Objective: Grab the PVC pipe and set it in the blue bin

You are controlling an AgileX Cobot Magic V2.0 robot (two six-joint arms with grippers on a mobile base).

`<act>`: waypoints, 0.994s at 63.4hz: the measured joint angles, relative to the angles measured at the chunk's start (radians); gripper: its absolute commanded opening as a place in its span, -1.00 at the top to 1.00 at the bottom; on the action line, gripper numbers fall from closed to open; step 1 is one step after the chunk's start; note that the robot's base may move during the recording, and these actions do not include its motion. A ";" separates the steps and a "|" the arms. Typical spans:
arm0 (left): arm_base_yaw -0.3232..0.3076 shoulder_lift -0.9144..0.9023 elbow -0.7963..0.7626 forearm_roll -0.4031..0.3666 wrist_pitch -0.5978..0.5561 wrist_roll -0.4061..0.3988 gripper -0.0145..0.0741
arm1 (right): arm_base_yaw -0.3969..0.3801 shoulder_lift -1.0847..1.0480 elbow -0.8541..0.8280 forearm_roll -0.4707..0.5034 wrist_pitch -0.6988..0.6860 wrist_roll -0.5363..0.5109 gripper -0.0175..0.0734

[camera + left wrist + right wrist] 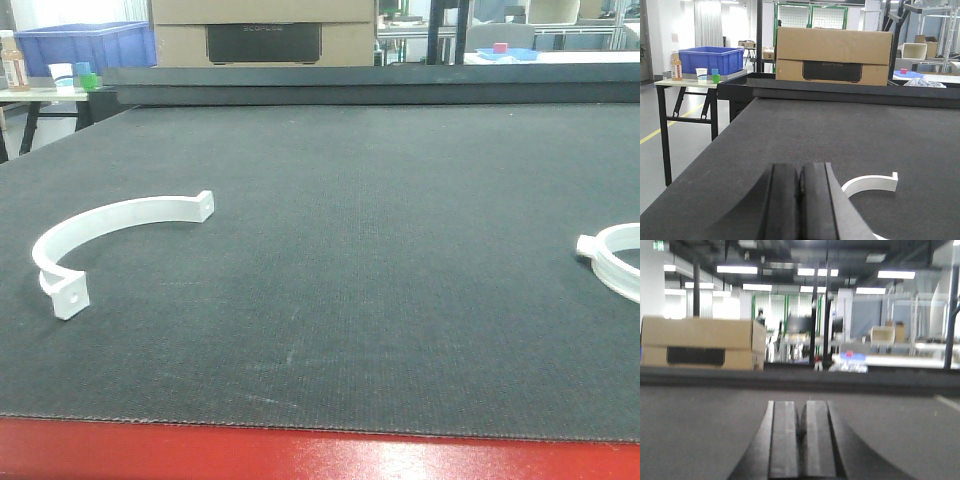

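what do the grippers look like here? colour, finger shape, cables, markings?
Left gripper: two matte black fingers with long flat rectangular faces, flaring into dark grey sloped sides toward the base. Right gripper: same shape, looks greyer, but that view is blurred. No cables or markings show. The arms themselves are out of frame in every view.

Busy workshop hall beyond a dark felt desk [350,250].
Cardboard box [834,56] at the far edge; black-legged side table [675,83] off to the left on grey floor [650,167] marked with a yellow line [660,131]; white curtain [707,25] and green-framed mesh [812,15] behind; rows of strip lights [740,270] overhead.
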 measured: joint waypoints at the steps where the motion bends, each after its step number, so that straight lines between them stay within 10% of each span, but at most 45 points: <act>1: 0.000 0.000 0.000 -0.002 0.000 0.000 0.92 | 0.000 0.000 -0.006 0.004 0.014 0.000 0.97; 43: 0.000 0.000 -0.171 0.010 0.231 0.000 0.92 | 0.000 0.005 -0.425 0.111 0.584 0.005 0.97; 63: 0.000 -0.003 -0.345 0.010 0.399 0.000 0.92 | 0.000 0.014 -0.508 0.297 0.626 0.005 0.97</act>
